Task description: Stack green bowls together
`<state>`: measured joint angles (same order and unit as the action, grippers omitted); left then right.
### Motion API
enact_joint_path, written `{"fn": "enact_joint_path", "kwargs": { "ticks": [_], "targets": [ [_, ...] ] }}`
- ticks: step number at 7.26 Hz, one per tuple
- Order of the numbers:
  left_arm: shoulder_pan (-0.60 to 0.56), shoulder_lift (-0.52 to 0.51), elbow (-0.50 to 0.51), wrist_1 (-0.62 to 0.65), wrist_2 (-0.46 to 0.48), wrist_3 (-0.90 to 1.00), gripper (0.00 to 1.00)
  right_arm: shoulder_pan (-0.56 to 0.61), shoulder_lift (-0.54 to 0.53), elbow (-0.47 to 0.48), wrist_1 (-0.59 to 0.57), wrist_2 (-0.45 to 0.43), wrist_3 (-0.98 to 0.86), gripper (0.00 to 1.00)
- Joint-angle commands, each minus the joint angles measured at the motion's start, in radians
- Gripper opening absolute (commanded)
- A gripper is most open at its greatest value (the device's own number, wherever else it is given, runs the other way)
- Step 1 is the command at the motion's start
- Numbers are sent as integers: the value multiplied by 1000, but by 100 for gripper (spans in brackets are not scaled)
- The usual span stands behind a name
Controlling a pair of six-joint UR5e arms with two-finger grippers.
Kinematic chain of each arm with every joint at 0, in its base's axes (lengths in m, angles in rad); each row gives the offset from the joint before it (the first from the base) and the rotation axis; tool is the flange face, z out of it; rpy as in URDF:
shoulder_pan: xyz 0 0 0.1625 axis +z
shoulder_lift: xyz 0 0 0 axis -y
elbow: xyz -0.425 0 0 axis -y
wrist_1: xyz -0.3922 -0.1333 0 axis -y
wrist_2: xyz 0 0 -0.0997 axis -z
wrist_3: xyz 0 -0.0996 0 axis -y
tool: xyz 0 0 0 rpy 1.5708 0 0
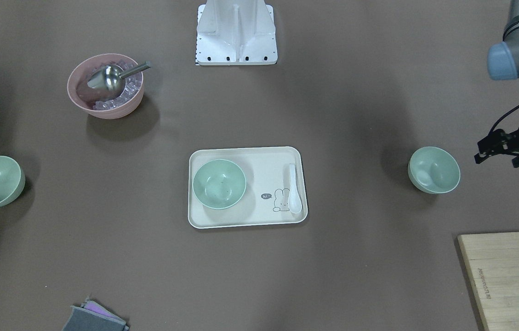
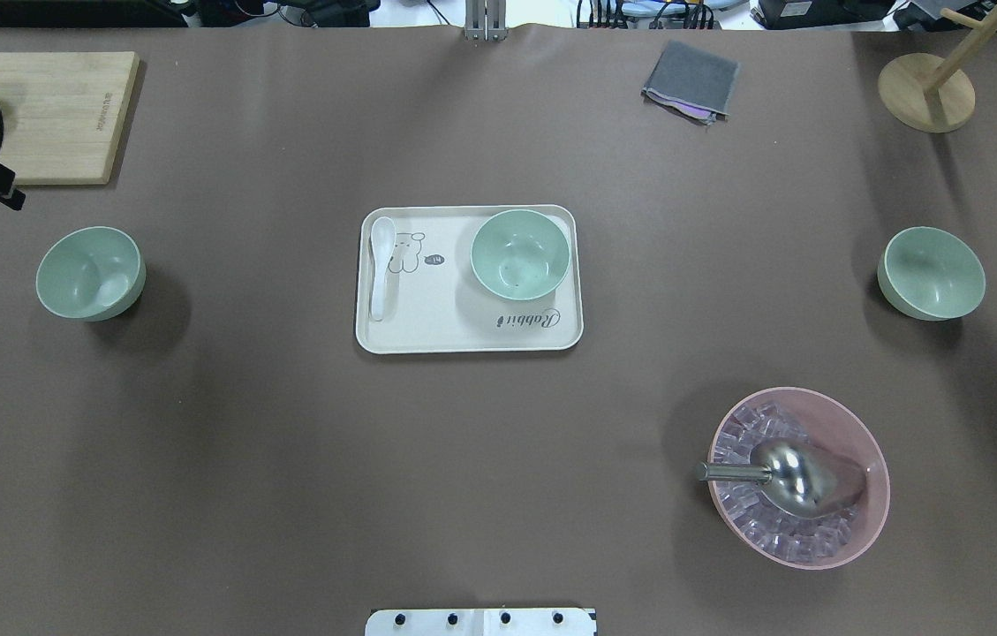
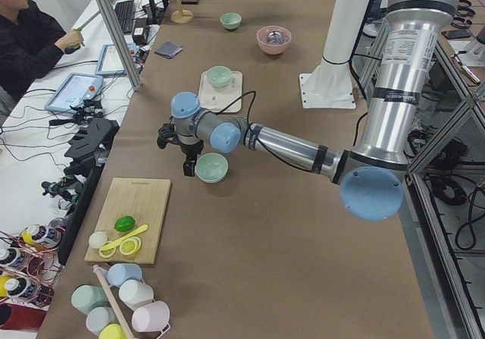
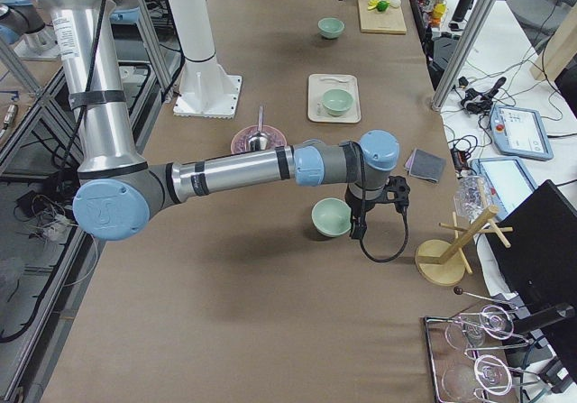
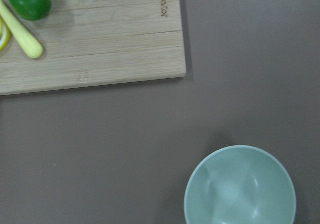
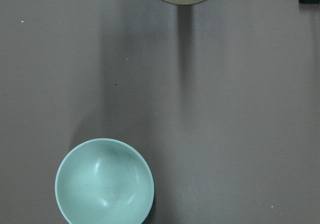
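Observation:
Three pale green bowls stand upright and apart. One [image 2: 520,253] is on the cream tray [image 2: 463,336] at the table's middle. One [image 2: 90,272] is at the left and also shows in the left wrist view [image 5: 240,186]. One [image 2: 931,272] is at the right and also shows in the right wrist view [image 6: 104,181]. My left gripper [image 3: 187,164] hangs above the table just beyond the left bowl [image 3: 211,167]. My right gripper [image 4: 357,225] hangs just beyond the right bowl [image 4: 332,216]. No fingers show in either wrist view, but both grippers are open.
A pink bowl [image 2: 798,477] with ice and a metal scoop stands near right. A white spoon [image 2: 381,265] lies on the tray. A cutting board [image 2: 56,115] with lime is far left, a grey cloth [image 2: 692,79] and a wooden stand [image 2: 926,88] far right.

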<state>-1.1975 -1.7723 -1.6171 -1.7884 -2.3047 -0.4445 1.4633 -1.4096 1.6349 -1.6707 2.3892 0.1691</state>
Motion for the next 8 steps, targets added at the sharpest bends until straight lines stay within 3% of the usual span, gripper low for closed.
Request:
{"fn": "enact_joint_path", "kwargs": {
  "ticks": [1, 2, 6, 8],
  "targets": [
    [42, -3, 154, -173, 48, -13, 98, -20, 6, 2, 2, 1, 29, 100],
    [48, -7, 221, -234, 47, -11, 98, -24, 9, 2, 0, 1, 33, 100],
    [58, -16, 215, -238, 39, -14, 97, -29, 20, 0, 0, -1, 33, 100],
    [68, -18, 215, -239, -13, -11, 85, -35, 18, -6, -1, -1, 33, 100]
  ]
}}
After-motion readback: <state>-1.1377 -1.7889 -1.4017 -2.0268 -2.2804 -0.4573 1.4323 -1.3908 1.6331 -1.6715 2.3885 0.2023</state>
